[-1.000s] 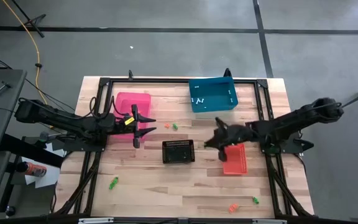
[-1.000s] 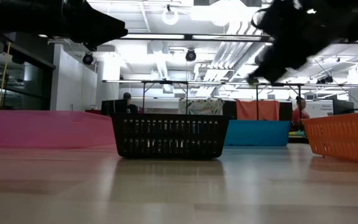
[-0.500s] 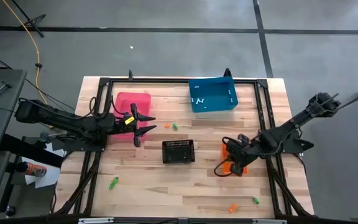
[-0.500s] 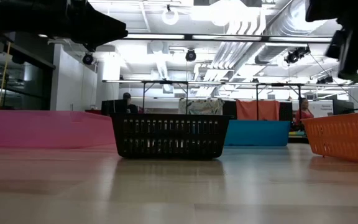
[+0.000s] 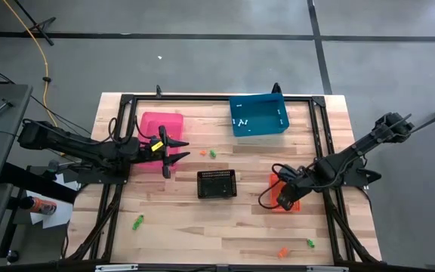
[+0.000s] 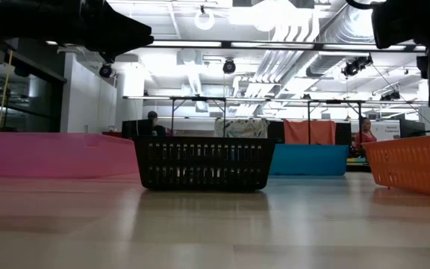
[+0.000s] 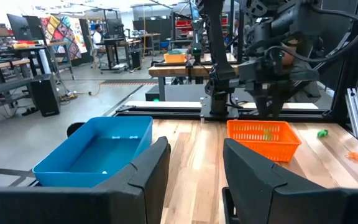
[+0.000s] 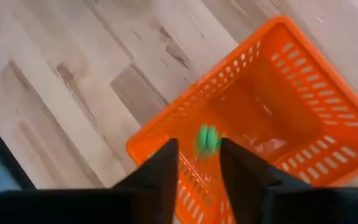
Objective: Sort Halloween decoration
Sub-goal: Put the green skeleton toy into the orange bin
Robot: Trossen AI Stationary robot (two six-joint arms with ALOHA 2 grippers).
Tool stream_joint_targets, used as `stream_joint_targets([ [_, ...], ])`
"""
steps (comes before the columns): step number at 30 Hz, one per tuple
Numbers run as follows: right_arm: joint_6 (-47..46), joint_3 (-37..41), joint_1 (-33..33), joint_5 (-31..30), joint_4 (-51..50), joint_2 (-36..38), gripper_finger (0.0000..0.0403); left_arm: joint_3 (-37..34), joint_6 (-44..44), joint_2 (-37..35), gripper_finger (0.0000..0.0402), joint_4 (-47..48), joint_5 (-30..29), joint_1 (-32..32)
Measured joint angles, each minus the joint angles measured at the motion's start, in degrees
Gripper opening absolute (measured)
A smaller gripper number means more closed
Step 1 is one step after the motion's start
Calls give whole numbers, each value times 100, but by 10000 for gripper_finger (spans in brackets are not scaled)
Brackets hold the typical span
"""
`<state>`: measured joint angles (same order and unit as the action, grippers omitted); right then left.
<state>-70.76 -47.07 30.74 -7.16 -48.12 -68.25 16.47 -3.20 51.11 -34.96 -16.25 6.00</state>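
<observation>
A green trinket [image 8: 207, 139] is being released from the right end effector [image 8: 197, 163] (fingers parted) into the orange bin [image 8: 303, 118]; several trinkets [image 5: 137, 222] remain unsorted scattered around the table.

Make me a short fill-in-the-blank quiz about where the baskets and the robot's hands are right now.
1. The right hand hangs over the ___ basket.
2. The trinket just beyond its fingers is ___.
3. The left hand waits beside the ___ bin.
4. The black basket stands ___ the two arms.

Missing words: orange; green; pink; between
</observation>
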Motion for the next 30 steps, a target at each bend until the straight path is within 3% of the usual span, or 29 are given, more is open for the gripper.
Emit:
stream_joint_targets([
  [4, 18, 0, 2, 543, -61, 0, 187, 0, 0, 0, 140, 2, 0, 0],
  [8, -409, 7, 21, 1303, 207, 0, 220, 0, -9, 0, 140, -8, -7, -2],
  [11, -1303, 7, 301, 1746, 1012, 0, 223, 0, -207, -2, 140, -173, -102, -2],
  [15, -2676, 7, 930, 1628, 1929, -144, 218, 0, -336, -2, 140, -274, -115, -4],
  [18, -3568, 7, 1563, 1664, 1924, -492, 211, 0, -339, -2, 140, -271, -116, -4],
  [21, -4265, 7, 2089, 2111, 1815, -982, 205, 0, -341, -2, 140, -269, -114, -7],
  [25, -4728, 7, 2413, 2885, 1952, -1554, 199, 0, -350, -2, 140, -269, -114, -7],
  [30, -4641, 9, 2447, 2958, 1724, -2022, 195, 0, -591, -2, 140, -346, -114, -7],
])
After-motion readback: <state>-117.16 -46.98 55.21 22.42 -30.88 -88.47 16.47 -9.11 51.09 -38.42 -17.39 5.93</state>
